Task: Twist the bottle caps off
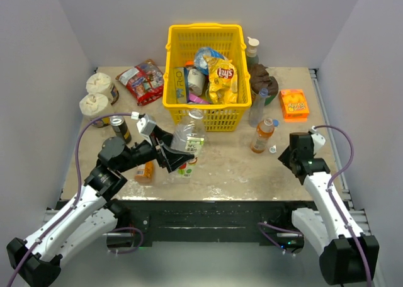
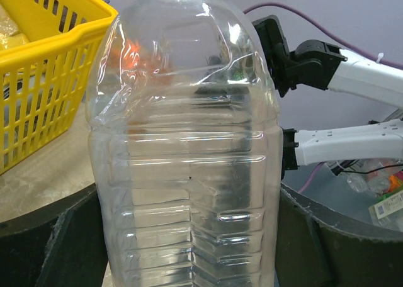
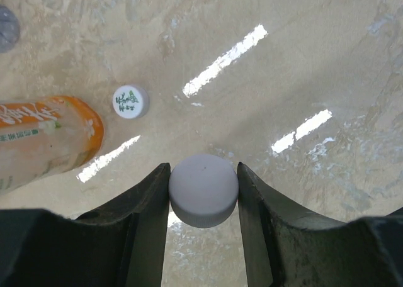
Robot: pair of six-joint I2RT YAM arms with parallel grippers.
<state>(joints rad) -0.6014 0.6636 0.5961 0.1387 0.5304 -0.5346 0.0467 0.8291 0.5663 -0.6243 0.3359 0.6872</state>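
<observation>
My left gripper is shut on the body of a big clear bottle, which is held upright in the air in front of the basket. That bottle fills the left wrist view, with a dark finger on each side. My right gripper is shut on a white bottle cap just above the table. On the table beyond lie another white cap and the small orange juice bottle. From above, the right gripper hangs near the juice bottle, a second clear bottle and a blue cap.
A yellow basket full of snack bags stands at the back centre. Two white tubs, a dark can and a red snack bag are on the left. An orange box lies at the right. An orange-labelled bottle lies under my left arm.
</observation>
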